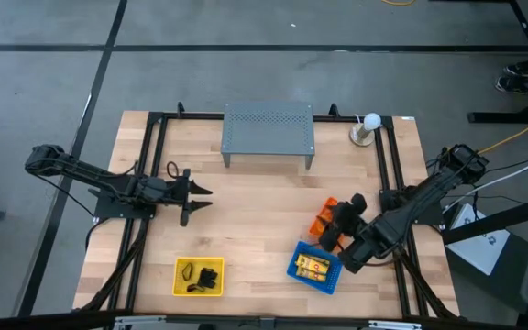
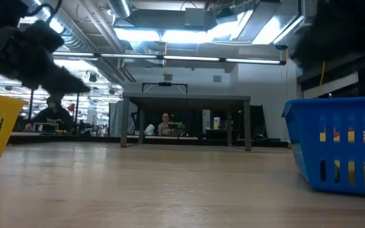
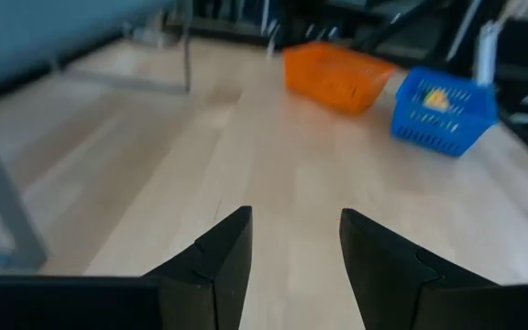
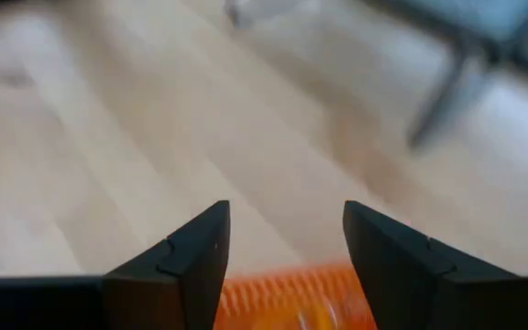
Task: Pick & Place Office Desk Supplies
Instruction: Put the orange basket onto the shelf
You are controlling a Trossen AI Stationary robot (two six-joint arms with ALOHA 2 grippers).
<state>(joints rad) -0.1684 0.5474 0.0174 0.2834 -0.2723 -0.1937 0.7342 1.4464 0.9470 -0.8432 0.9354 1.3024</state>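
Observation:
My left gripper [image 1: 202, 196] hovers open over bare wood left of the table's centre, its fingers [image 3: 296, 240] pointing toward the right side. My right gripper [image 1: 335, 216] is open above the orange basket [image 1: 321, 224], whose rim [image 4: 287, 298] shows just below its fingers [image 4: 287, 240]. Yellow packets [image 1: 313, 267] lie in the blue basket [image 1: 293, 264]. Black clips [image 1: 207, 277] lie in the yellow basket [image 1: 180, 275]. I see a black cable loop beside my left gripper; the right gripper covers most of the orange basket.
A grey perforated shelf [image 1: 268, 128] stands at the far middle on thin legs [image 3: 187, 55]. A white ball on a stand [image 1: 367, 126] sits at the far right. A black frame [image 1: 154, 137] runs along the table's sides. Bare wood lies between the baskets and the shelf [image 2: 170, 183].

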